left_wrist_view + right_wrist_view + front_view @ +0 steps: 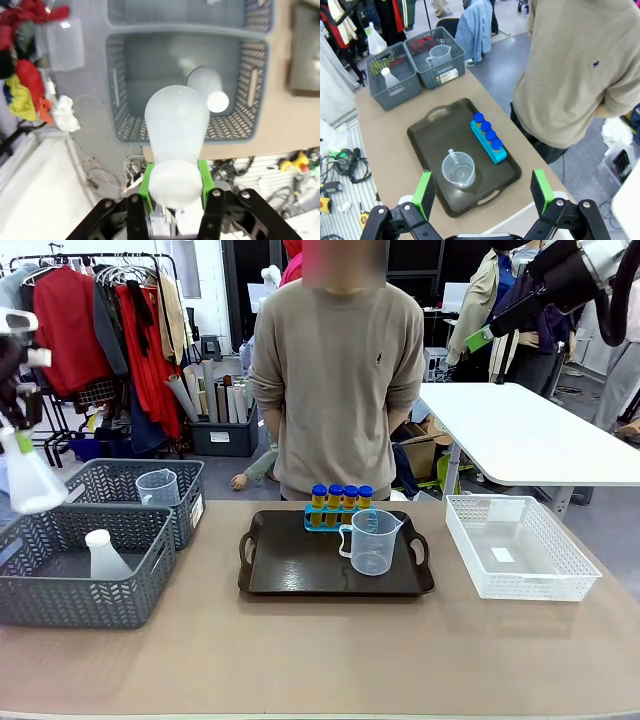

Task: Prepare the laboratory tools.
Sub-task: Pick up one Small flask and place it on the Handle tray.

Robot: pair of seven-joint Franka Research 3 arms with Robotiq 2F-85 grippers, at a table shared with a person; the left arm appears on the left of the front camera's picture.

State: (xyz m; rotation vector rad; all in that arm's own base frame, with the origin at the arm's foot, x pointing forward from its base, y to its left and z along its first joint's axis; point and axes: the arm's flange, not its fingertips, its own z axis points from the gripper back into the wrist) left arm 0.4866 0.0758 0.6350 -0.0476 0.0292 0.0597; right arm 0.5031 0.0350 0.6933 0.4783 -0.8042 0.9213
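Flask (176,125) sits pinched in my left tool (175,186) above a grey basket (116,90); my right tool (483,191) hangs spread high above the table (385,135).

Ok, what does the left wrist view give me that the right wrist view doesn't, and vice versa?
Left wrist: the grip up close, the left end effector shut on a white flask near its top, a grey basket beneath. Right wrist: four blue-capped tubes and a clear beaker on the tray, with the right end effector open above. Both: that grey basket with a second flask inside.
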